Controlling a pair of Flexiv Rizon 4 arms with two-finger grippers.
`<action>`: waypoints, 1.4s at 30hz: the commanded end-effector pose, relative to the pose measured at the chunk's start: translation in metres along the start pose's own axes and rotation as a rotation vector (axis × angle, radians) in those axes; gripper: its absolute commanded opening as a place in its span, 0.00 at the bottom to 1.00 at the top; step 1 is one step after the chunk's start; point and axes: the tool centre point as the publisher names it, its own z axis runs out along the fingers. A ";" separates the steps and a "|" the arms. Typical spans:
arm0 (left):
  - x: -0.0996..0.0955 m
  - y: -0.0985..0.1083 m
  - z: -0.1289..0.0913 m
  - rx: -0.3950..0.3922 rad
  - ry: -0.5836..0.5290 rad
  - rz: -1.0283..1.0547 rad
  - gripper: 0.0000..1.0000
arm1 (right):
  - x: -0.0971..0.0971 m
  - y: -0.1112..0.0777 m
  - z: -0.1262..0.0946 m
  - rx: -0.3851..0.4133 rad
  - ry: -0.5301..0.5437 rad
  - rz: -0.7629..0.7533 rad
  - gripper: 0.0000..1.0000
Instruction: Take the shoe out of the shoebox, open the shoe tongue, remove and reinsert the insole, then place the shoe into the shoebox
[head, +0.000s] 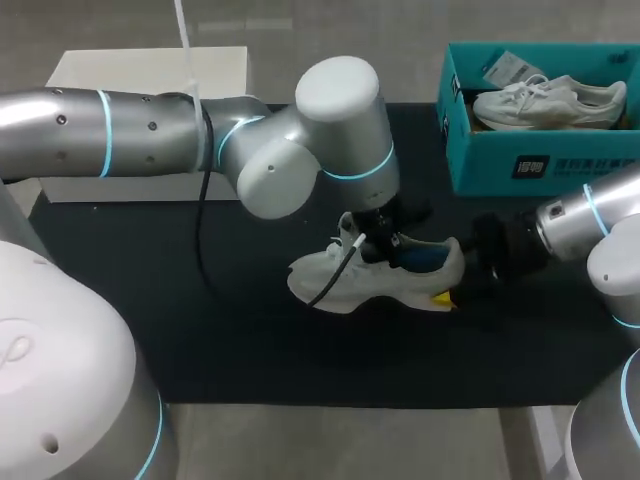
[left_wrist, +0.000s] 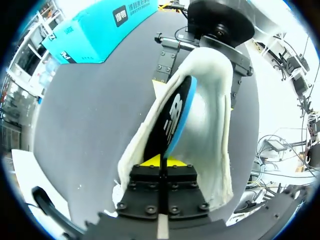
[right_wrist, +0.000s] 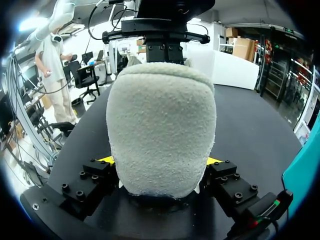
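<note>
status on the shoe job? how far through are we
Done: the shoe is out of the shoebox and on the mat. In hand: the right gripper clamps the heel. The left gripper pinches the insole, which stands half out of the shoe. I cannot tell whether it is coming out or going back in. Left: seat the insole, then put the shoe in the shoebox.

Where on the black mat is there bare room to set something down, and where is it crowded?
Bare: the mat strip between the shoe and the near edge, and the stretch left of the shoe. Crowded: the middle, where the left arm and right arm meet at the shoe, and the gap up to the shoebox.
</note>
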 end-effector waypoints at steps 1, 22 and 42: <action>-0.004 0.008 -0.009 0.071 0.065 0.003 0.00 | 0.002 -0.001 0.004 0.003 -0.001 -0.001 0.00; 0.020 -0.017 -0.051 0.321 0.216 0.073 0.00 | 0.002 -0.001 0.004 0.003 -0.001 -0.001 0.00; 0.017 -0.004 -0.094 0.511 0.248 0.015 0.00 | 0.002 -0.001 0.004 0.003 -0.001 -0.001 0.00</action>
